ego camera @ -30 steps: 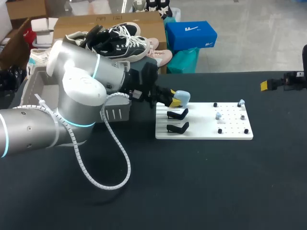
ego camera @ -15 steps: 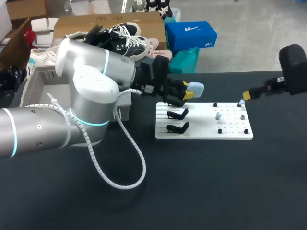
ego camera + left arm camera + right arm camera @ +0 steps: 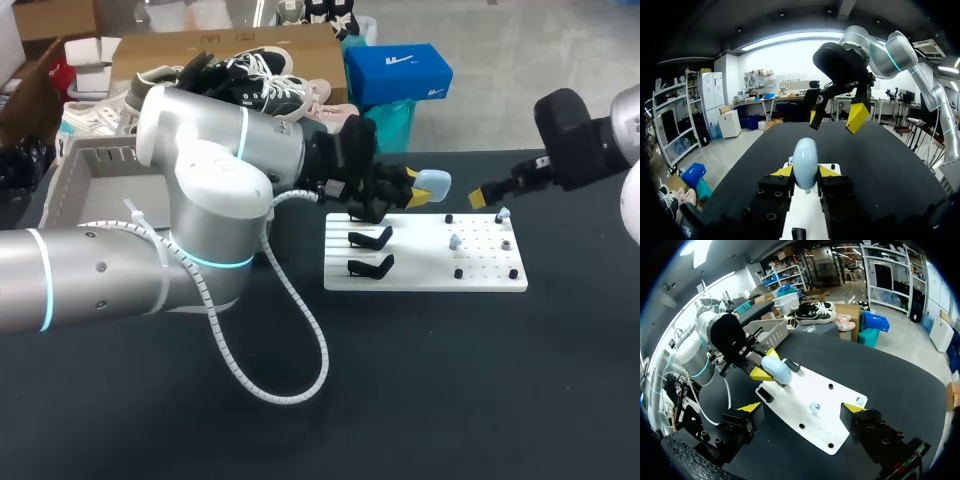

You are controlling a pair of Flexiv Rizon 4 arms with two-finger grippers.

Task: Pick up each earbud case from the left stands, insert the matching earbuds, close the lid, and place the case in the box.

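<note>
Pale blue case is clamped between the left gripper's yellow tips, up in the air above the white board, near the black stands. The right gripper hovers nearby, fingers spread wide, holding nothing.

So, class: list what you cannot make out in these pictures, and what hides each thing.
Box interior: head view, the left arm covers most of it.
Earbuds: head view, too small to tell which matches the case.
Case's lid seam: left wrist view, the left pincer covers both sides.
White board: left wrist view, mostly under that pincer.
</note>
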